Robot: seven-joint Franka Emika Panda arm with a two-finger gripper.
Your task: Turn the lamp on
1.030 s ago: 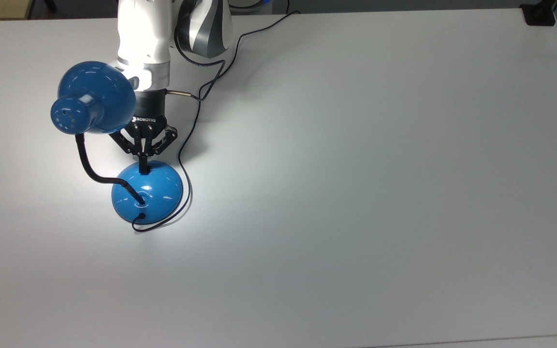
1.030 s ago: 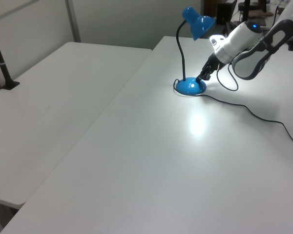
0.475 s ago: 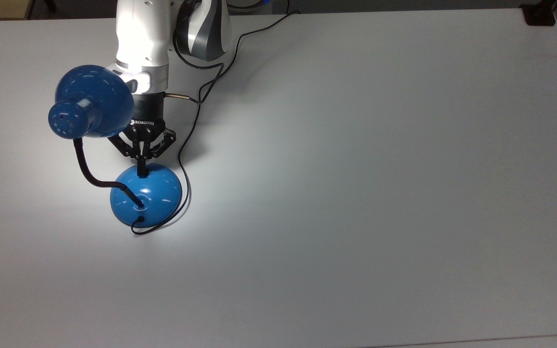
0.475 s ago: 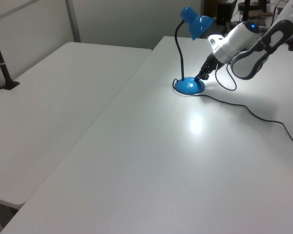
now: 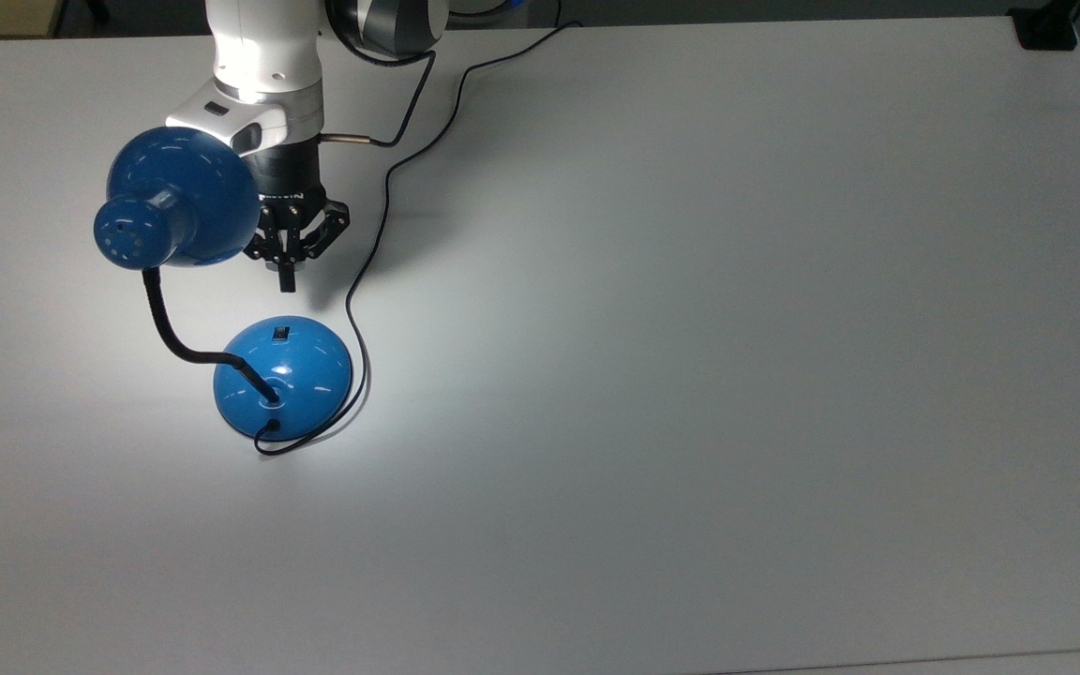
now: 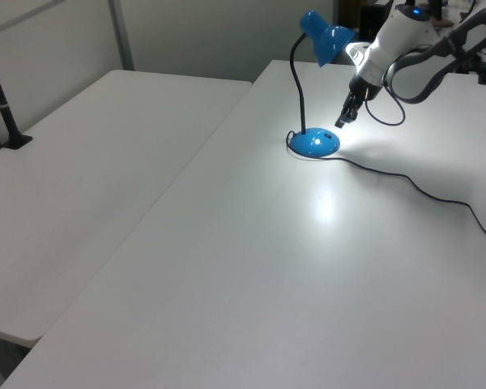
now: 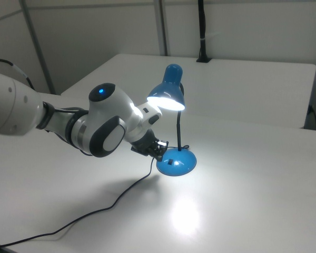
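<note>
My fingers (image 5: pixel 286 273) are pinched together, holding nothing, above the lit lamp (image 5: pixel 282 373). Its glossy domed base looks slippery and light; I'd press only the small switch (image 5: pixel 281 332).

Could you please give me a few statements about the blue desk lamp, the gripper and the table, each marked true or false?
1. The glossy blue desk lamp is lit. True.
2. The black two-finger gripper rests on the round domed blue base. False: it hangs clear of it.
3. The gripper's fingers are spread wide. False: they are closed together.
4. A thin black cord lies across the white table. True.
5. The small black switch is on the bell-shaped shade. False: it is on the base.
</note>
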